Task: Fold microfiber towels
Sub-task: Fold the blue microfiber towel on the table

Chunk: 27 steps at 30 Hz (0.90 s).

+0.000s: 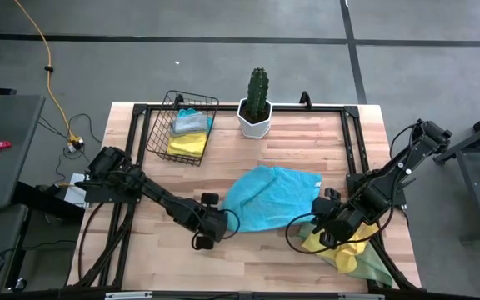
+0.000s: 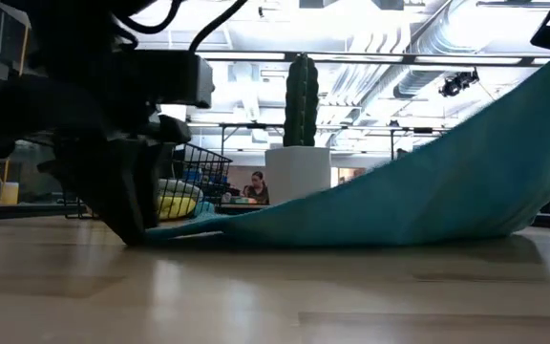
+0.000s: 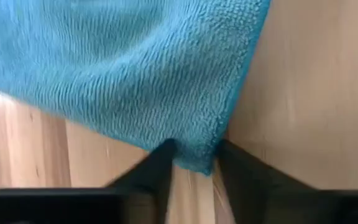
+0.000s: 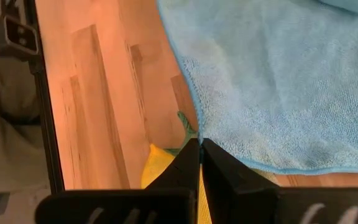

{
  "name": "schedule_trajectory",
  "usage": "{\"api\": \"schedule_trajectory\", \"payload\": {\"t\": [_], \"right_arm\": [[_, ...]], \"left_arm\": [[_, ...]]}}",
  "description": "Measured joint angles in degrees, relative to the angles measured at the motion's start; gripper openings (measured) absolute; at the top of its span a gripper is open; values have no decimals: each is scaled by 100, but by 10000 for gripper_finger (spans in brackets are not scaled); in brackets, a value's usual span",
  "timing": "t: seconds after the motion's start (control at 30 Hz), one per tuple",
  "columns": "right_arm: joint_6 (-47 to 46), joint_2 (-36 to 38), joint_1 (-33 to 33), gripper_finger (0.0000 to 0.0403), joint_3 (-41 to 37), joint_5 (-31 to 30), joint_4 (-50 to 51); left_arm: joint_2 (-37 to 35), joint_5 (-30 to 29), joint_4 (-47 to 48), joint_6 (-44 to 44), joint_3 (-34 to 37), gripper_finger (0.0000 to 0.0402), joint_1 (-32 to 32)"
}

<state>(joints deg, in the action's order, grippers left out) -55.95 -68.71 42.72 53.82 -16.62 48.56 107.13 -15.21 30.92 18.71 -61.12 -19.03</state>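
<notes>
the step in hand looks like the start of a fold on the blue towel (image 1: pixel 269 198), which lies rumpled on the middle of the tabletop (image 1: pixel 223 267), in front of the potted cactus (image 1: pixel 258 102); the right arm has a corner of it, the left is just closing on one; the left claw (image 1: pixel 211 227) sits low on the wood at the towel's near left corner, and in the left wrist view its two fingers (image 3: pixel 157 168) are still apart, closing around the very tip of that corner; the right claw (image 1: pixel 330 218) is at the towel's right corner, fingers pressed together on the hem in the right wrist view, and in the low view that side of the cloth rises off the tabletop while the left side lies flat; so the right corner appears lifted and the left one not yet pinned.

more towels wait elsewhere; a yellow towel (image 1: pixel 344 250) and a green towel (image 1: pixel 373 265) lie heaped at the tabletop's near right corner, just under the right arm; the wire basket (image 1: pixel 182 125) at the far left holds a yellow one and a bluish one, folded.

the next move, as i judge it, calls for both claws to raise their corners together, pull the cloth taut to shed the wrinkles, then carry that edge across to meet the far edge; the grips will be on thin corner tips, so a slip is possible.
</notes>
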Motion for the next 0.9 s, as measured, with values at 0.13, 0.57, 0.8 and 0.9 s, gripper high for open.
{"api": "schedule_trajectory", "payload": {"t": [0.13,0.57,0.8,0.9], "right_arm": [[-98,0,-5,0,0,-300,2],[1590,-7,-1413,0,-4,-1210,-829],[2604,-370,-1903,0,0,661,-1989],[2451,-626,-1790,0,0,1202,-1887]], "left_arm": [[-44,3,556,478,2,13,0],[-444,-282,3283,2449,45,2,-477],[-748,30,3192,3282,44,1,-960],[-705,58,2925,3362,44,1,-1185]]}}
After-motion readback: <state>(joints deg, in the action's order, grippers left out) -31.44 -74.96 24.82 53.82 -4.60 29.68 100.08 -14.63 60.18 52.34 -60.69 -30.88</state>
